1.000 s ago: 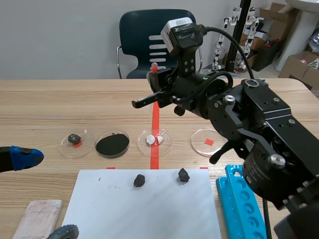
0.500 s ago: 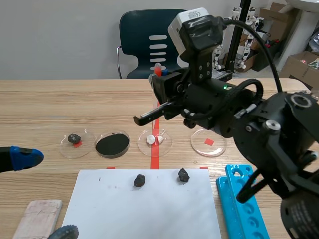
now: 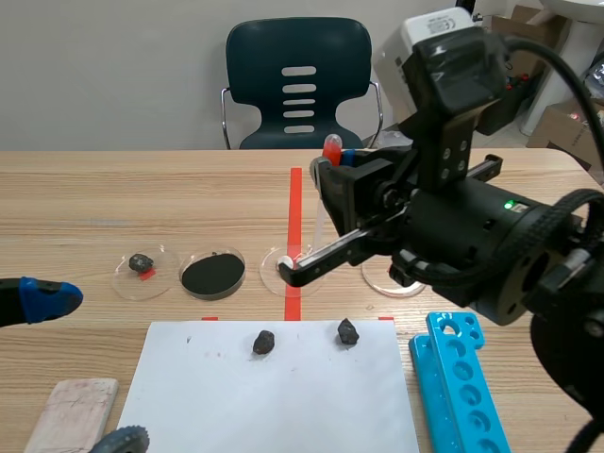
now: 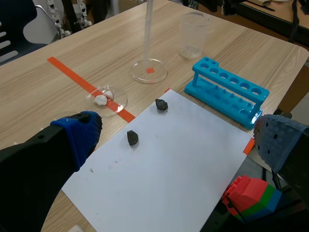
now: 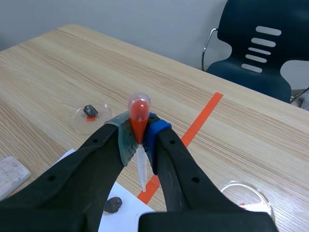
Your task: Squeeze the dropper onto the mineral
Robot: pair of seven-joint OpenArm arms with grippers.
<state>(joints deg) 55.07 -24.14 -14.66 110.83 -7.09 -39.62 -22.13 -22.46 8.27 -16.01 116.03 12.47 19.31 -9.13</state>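
right tool (image 5: 140, 137), clenched on the dropper (image 5: 139, 116), has swung toward 3 o'clock and higher, apparently nearing the white mineral (image 3: 284, 266); left tool (image 4: 176, 137) released.

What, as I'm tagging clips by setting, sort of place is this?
Probably a laboratory-style workbench for mineral tests: petri dishes holding samples, a blue test-tube rack, and a red-bulbed dropper.

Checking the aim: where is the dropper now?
Scene view, just right of the tape line: the dropper stands upright in the right gripper, raised above the dishes.
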